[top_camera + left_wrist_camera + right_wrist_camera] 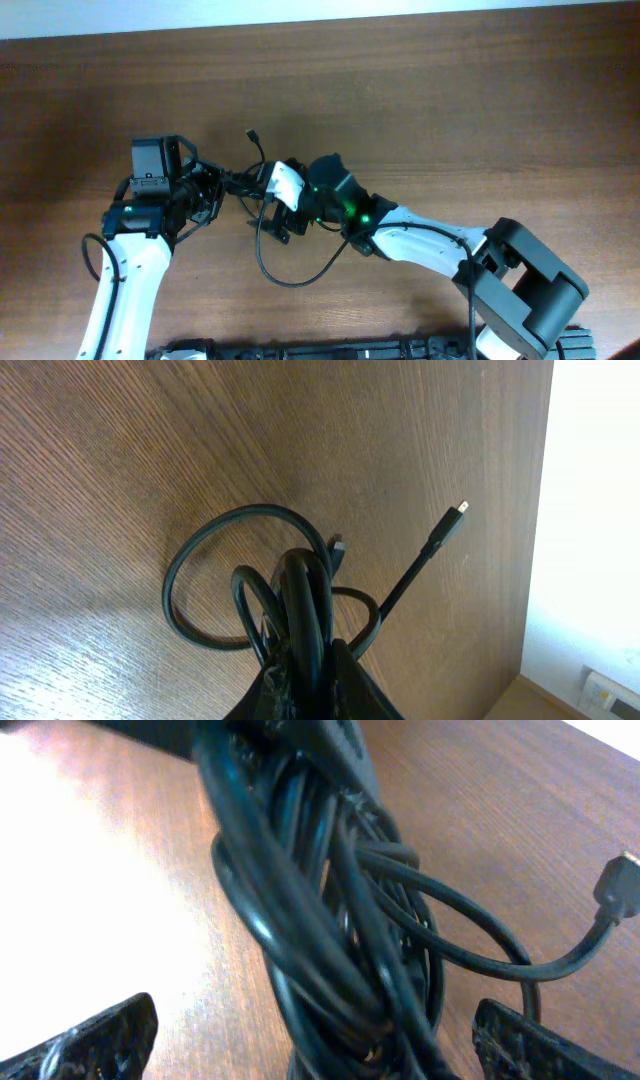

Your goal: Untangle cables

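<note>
My left jaws clamp the cables [300, 595] over the desk [450, 90], anchoring the clump; my right jaws gape either side of it, seemingly ready to take it over.

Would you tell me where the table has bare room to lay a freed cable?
The table is bare along its far side, beyond the cables, and outside the left arm. It is crowded in the middle, where left gripper and right gripper meet on the clump; a loop lies between the arms.
</note>
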You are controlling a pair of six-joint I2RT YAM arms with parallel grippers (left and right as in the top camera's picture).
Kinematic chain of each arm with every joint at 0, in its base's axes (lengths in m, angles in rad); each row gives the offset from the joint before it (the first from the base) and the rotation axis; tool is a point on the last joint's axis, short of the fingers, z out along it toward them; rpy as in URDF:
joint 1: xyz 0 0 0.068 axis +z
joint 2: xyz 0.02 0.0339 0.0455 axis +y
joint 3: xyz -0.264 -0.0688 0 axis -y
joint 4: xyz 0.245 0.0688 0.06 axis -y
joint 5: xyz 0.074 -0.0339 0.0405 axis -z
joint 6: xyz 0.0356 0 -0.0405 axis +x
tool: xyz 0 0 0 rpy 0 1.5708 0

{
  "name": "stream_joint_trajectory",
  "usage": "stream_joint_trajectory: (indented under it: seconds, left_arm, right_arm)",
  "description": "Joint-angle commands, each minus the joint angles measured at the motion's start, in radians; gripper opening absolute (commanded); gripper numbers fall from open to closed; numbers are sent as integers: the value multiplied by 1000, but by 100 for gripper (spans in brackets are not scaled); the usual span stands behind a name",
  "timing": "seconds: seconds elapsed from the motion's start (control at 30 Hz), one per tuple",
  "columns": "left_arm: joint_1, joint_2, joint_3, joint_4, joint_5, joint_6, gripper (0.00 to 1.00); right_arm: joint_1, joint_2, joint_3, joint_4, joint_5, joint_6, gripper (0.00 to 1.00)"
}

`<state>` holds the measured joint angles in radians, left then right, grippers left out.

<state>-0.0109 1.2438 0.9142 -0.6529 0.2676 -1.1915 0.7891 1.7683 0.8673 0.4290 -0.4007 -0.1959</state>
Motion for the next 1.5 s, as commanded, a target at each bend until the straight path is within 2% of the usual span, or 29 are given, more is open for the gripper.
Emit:
stream_joint_trajectory:
  seconds: [0.0,0.03,0.1,0.13,0.23,0.3,0.33,0.4,0.43,0.47,0.53,0.57,0.6,0.63,0.7,0.77,0.8,0.9,0.97,1.03,1.17,1.33,1.37,1.47]
  left_arm:
    - [-3,-6,3,-10,13,19,0]
    - [-3,-6,3,-11,23,20,0]
    - [-3,-6,3,-13,44,20,0]
    - [-2,-6,3,-16,51,24,0]
    - [-3,-6,3,-15,68,76,0]
    - [-2,-6,3,-14,102,88,0]
    - [-2,-6,3,-14,108,90,0]
    - [-2,-6,3,-7,108,159,5]
    - [-1,-6,3,2,108,223,17]
    - [4,-6,4,26,128,385,32]
    - [20,-10,11,60,202,633,58]
    - [42,-15,26,63,258,768,76]
    - [67,-21,40,60,293,836,86]
    - [92,-28,50,61,314,877,89]
    - [134,-47,61,61,321,938,90]
    - [158,-67,61,56,327,1095,62]
    - [158,-68,61,54,349,1149,57]
    - [156,-67,61,42,544,1396,58]
    - [155,-66,61,37,606,1517,59]
    - [155,-66,56,37,615,1538,62]
    - [142,-66,36,34,711,1590,59]
    - [53,-65,34,-11,713,1591,58]
    - [29,-65,34,-14,713,1591,57]
    - [-15,-65,34,-16,668,1590,45]
  right_arm:
    - [16,-6,2,6,66,-59,93]
    - [15,-6,2,8,65,-58,87]
    - [14,-6,2,28,65,-39,54]
    - [15,-6,2,40,65,-16,46]
    - [15,-6,2,54,65,-5,39]
    - [15,-6,2,53,65,-4,25]
    - [15,-6,3,56,65,15,13]
    - [5,-6,3,61,64,117,5]
    - [-8,-6,3,61,45,194,4]
    - [-24,-6,3,61,8,239,4]
    - [-72,-10,3,61,-112,344,4]
    - [-105,-12,3,61,-198,386,4]
    - [-143,-14,3,66,-299,417,4]
    - [-181,-14,3,78,-411,428,4]
    - [-256,-14,3,105,-626,457,4]
    - [-330,-14,3,135,-819,557,4]
    - [-345,-14,3,137,-858,582,4]
    - [-388,-14,3,137,-982,649,4]
    - [-391,-14,3,137,-1050,670,4]
    - [-390,-14,3,137,-1103,684,4]
    - [-390,-14,3,137,-1115,685,4]
    - [-390,-14,3,137,-1115,685,4]
    - [-390,-14,3,137,-1115,685,4]
    - [-390,-14,3,137,-1115,688,4]
